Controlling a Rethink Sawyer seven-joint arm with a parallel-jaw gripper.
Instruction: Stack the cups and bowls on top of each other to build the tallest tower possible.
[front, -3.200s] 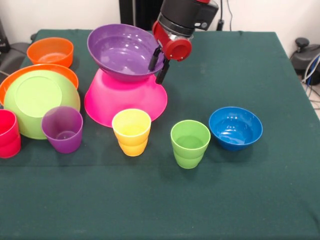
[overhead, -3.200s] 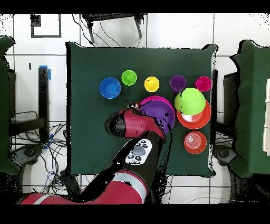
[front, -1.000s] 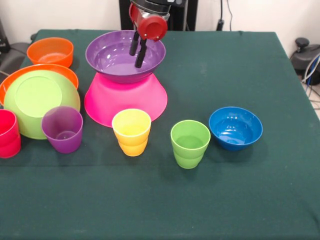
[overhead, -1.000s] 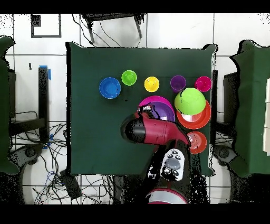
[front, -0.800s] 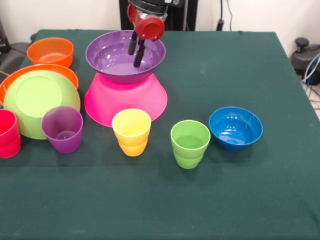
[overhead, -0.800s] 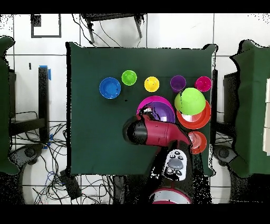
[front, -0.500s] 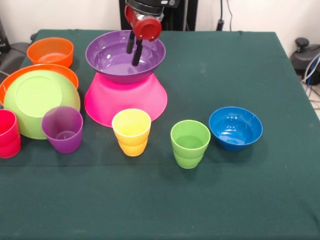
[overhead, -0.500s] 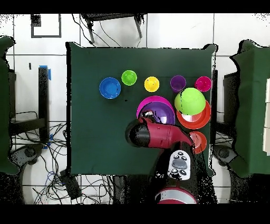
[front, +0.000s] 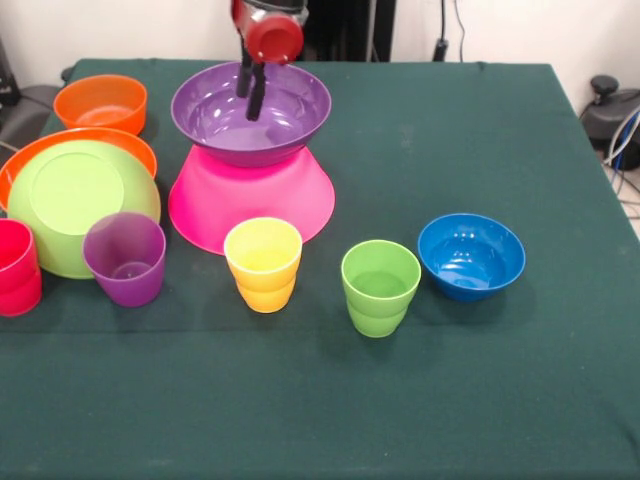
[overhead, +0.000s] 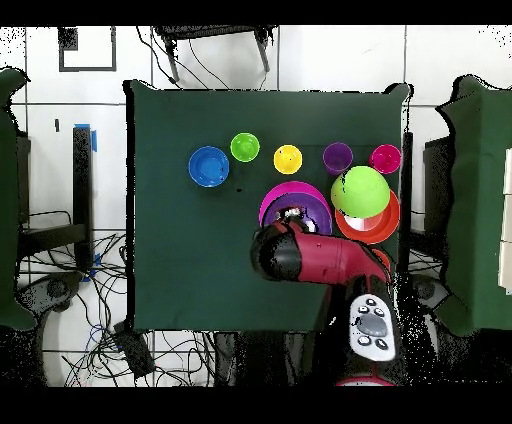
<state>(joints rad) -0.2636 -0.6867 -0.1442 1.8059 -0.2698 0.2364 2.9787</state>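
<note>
The gripper (front: 251, 89) is seen slightly parted, empty — over the purple bowl (front: 215, 125), seated upright on the inverted pink bowl (front: 250, 205).

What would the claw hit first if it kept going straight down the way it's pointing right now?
Most likely the inside of the purple bowl: the claw points down into it, empty. That bowl sits on the upturned pink bowl. Depth is hard to judge.

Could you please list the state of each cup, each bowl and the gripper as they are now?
pink bowl: inverted, base of stack.
purple bowl: upright on pink bowl.
lime green bowl: inverted on large orange bowl.
small orange bowl: upright.
blue bowl: upright, empty.
yellow cup, green cup, purple cup, red cup: upright, unstacked.
gripper: empty, over purple bowl.
</note>
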